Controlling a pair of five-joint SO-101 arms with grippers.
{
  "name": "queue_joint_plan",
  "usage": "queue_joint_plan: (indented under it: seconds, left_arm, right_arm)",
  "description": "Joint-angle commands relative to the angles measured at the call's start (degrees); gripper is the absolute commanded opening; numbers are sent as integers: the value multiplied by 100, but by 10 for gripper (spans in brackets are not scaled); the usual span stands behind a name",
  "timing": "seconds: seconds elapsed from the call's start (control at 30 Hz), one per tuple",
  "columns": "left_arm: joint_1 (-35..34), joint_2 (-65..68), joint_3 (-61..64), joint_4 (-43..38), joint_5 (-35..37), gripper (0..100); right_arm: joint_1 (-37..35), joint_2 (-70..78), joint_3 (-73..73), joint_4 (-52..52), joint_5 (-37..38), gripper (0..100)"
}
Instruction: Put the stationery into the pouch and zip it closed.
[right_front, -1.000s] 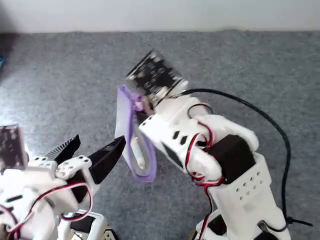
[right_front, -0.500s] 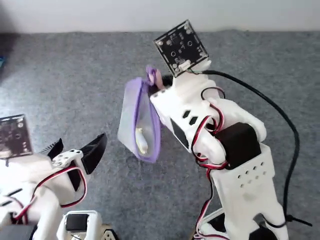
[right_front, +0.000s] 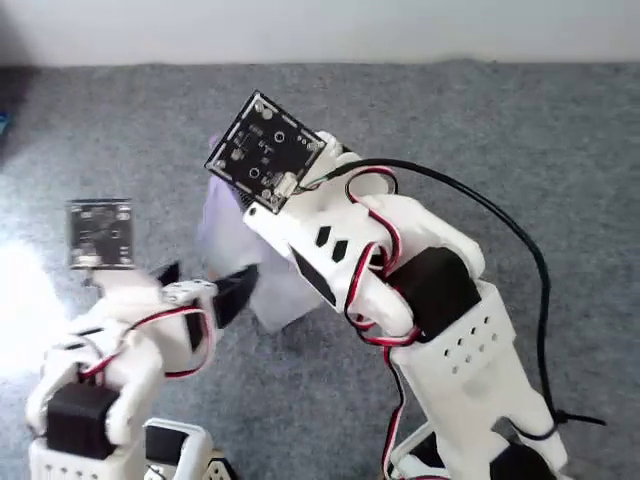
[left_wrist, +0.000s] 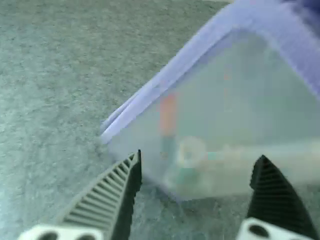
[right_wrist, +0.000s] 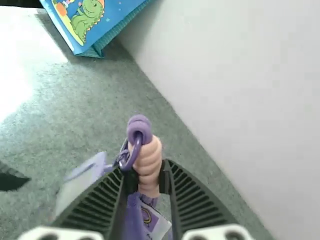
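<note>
Right gripper (right_wrist: 144, 175) clamps the charm (right_wrist: 148, 152) of the pouch (left_wrist: 215, 115), left gripper (left_wrist: 199, 162) gapes nearby; probably a bag (right_wrist: 95, 20) beyond.

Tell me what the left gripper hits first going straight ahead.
Probably the pouch: its clear side sits right ahead of the open left gripper, though the gap is hard to judge.

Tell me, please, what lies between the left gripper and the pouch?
Only bare carpet, in the left wrist view; the left gripper stands open before the pouch.
</note>
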Motion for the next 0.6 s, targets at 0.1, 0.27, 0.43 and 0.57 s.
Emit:
queue_joint_plan:
  seconds: [0.1, 0.27, 0.43, 0.57]
  left_arm:
    - [343, 308, 180, -316, 404, 337]
    - [-79, 378, -31, -220, 378, 337]
    - [-97, 211, -620, 527, 369, 337]
    - [-132, 26, -1007, 1143, 369, 337]
  right_arm:
    - [-101, -101, -369, 391, 123, 8]
    - [40, -435, -352, 1675, 88, 8]
    - [171, -541, -343, 2571, -492, 8]
    - [189, -541, -343, 2774, -826, 8]
